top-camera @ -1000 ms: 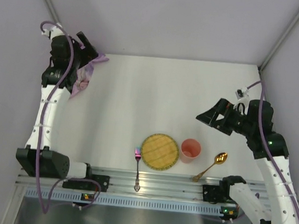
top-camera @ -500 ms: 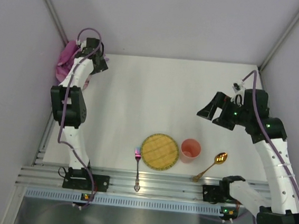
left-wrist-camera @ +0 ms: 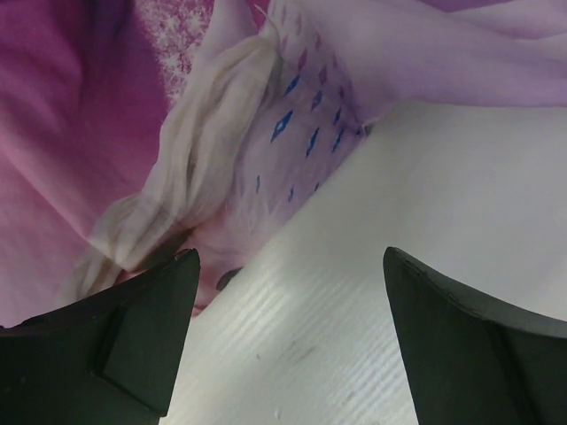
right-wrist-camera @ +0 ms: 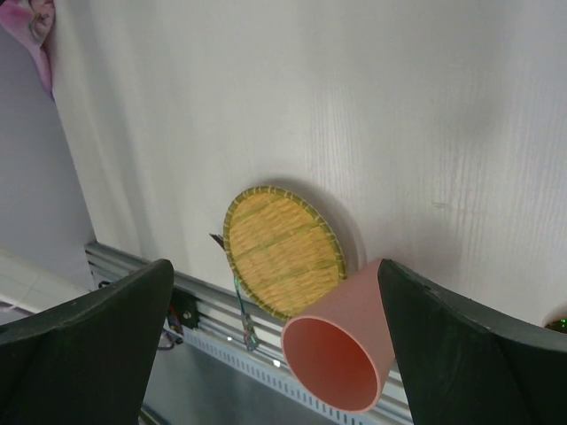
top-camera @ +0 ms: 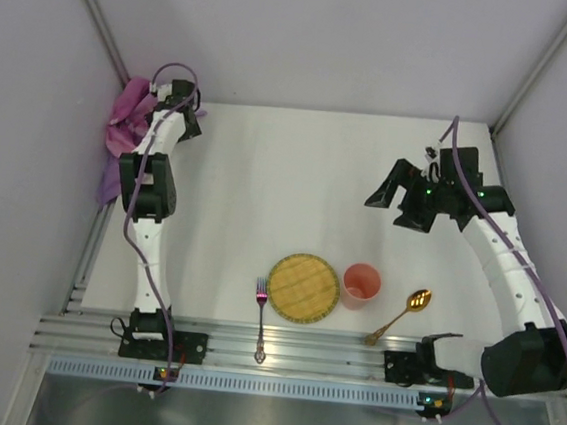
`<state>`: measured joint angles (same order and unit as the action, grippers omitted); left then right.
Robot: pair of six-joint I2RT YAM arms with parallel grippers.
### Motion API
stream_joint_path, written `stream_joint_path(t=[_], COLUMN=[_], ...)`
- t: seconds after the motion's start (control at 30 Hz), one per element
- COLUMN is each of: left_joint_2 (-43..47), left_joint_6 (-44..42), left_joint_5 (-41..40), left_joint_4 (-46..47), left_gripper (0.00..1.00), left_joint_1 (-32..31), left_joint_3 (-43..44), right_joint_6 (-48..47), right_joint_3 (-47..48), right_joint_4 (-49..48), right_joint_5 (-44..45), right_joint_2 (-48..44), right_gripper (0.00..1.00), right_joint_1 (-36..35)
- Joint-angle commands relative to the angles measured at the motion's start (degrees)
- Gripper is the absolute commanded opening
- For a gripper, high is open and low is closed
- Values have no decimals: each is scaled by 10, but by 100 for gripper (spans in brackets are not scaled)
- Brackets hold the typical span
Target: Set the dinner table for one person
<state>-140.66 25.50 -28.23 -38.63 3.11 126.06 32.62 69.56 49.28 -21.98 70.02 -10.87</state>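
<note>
Purple cloth (top-camera: 121, 125) sits bunched at the white worktop's (top-camera: 286, 188) far-left corner, where the left claw (left-wrist-camera: 290, 258) has swung over it, jaws apart and empty like the right claw's (right-wrist-camera: 275, 267), so laying it out is probably next.

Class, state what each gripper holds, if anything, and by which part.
Nothing is held. The left gripper stands open close to the purple cloth; the right gripper hangs open above the table.
</note>
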Motion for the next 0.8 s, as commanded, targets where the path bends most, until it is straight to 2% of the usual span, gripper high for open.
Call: stream_joint_path(t=[0.0,0.2,0.43,0.5,0.53,0.57,0.63,0.67,0.7,0.73,0.77], left_joint_2=[-29,-70,-101,-111,-115,-122,-132,-134,-134,-133,-132], left_joint_6=[-13,4,57,75,77,76,72,71,70,71,70], left_joint_5=[-26,12,23,54,69,90,126,135,149,183,198], left_joint_4=[8,9,-10,-15,-15,-10,-7,-7,-3,2,14], left_gripper=[90,90,89,86,80,58,41,24,15,1,0], left_joint_1=[8,36,79,96,100,103,107,108,107,106,104], left_joint_3=[46,47,56,61,62,63,74,81,81,81,80], right_joint_6=[18,28,24,23,23,23,24,23,24,22,21], right_joint_3=[41,80,98,100,101,101,102,101,99,97,92], right_joint_4=[-45,-63,-64,-65,-64,-65,-65,-64,-64,-63,-64], right_joint_5=[-20,-44,-51,-53,-52,-53,-51,-49,-49,-46,-44], right_joint_2=[41,107,141,147,149,150,148,144,141,137,129], right_gripper=[100,100,100,100,100,100,100,100,100,100,100], right_joint_1=[-6,-8,-13,-13,-13,-13,-14,-14,-13,-13,-13])
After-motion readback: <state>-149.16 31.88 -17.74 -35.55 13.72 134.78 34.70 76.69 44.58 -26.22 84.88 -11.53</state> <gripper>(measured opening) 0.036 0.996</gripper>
